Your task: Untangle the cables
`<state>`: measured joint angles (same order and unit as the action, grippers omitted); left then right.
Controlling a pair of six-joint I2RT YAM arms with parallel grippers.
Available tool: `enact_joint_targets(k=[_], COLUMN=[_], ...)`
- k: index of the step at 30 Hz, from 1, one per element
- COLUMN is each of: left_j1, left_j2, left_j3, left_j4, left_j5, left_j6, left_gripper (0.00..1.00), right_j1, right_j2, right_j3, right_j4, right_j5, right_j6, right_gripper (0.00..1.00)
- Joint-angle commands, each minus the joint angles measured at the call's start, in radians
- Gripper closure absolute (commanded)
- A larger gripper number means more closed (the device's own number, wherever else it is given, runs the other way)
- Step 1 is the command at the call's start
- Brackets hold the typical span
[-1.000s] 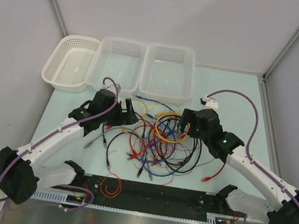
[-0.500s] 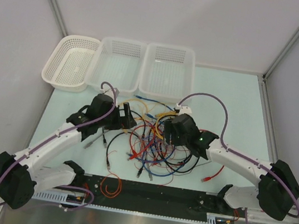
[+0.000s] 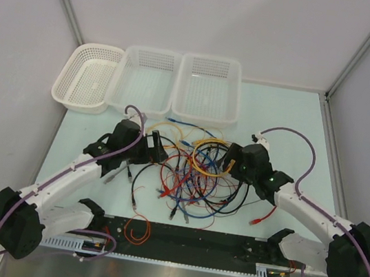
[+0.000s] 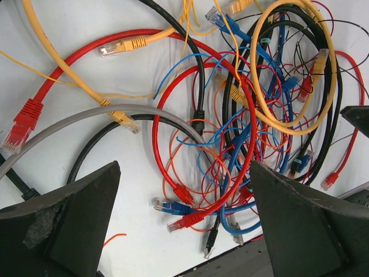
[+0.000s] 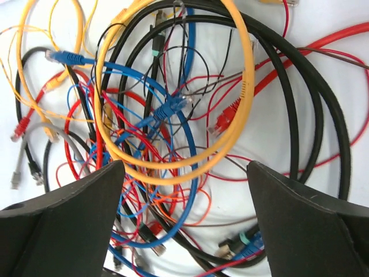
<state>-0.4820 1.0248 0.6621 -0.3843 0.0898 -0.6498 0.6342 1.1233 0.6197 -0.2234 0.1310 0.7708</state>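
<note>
We see two white arms (image 3: 68,173) with black joints (image 3: 16,221), a purple hose (image 3: 290,130) looping along each, and broad, matte-black, wedge-shaped fingers (image 4: 63,225).

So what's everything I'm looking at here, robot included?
cables: many; red, blue, black, yellow, orange, grey; tangled in a heap mid-table
orange wire loop: one; orange; apart from the heap, on the black strip at the near edge
baskets: three; white or clear mesh; side by side along the far edge
table: one; pale green; under everything
purple hoses: two; purple; one along each arm
left arm: one; white and black; near left
right arm: one; white and black; near right
left gripper: one; black; open over the heap's left side
right gripper: one; black; open over the heap's right side
</note>
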Motion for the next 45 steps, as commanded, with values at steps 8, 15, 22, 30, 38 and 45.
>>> enact_joint_targets(k=[8,15,22,30,38,45], left_j1=[-0.004,-0.004,-0.004,-0.023,-0.102,-0.102], left_j2=[-0.023,-0.1,-0.14,-0.167,-0.276,-0.207], left_j3=[-0.013,-0.001,0.093,0.202,0.106,0.133], left_j4=[0.025,0.002,0.067,0.278,0.518,0.245], left_j5=[0.016,-0.036,-0.006,0.135,0.028,-0.041], left_j6=[-0.008,-0.004,0.042,0.121,0.145,0.101], left_gripper=[0.01,0.0,0.0,0.0,0.0,0.0], right_j1=[-0.08,0.011,0.114,0.144,0.139,-0.085], right_j2=[0.171,-0.111,-0.197,-0.125,-0.042,0.14], right_j3=[0.006,0.07,0.42,0.754,0.816,0.764], right_j4=[0.16,0.121,-0.069,-0.165,-0.274,-0.286], right_j5=[-0.151,0.03,0.055,-0.016,0.011,-0.068], right_j6=[0.07,-0.011,-0.185,-0.238,-0.229,-0.211], right_gripper=[0.34,1.0,1.0,1.0,1.0,1.0])
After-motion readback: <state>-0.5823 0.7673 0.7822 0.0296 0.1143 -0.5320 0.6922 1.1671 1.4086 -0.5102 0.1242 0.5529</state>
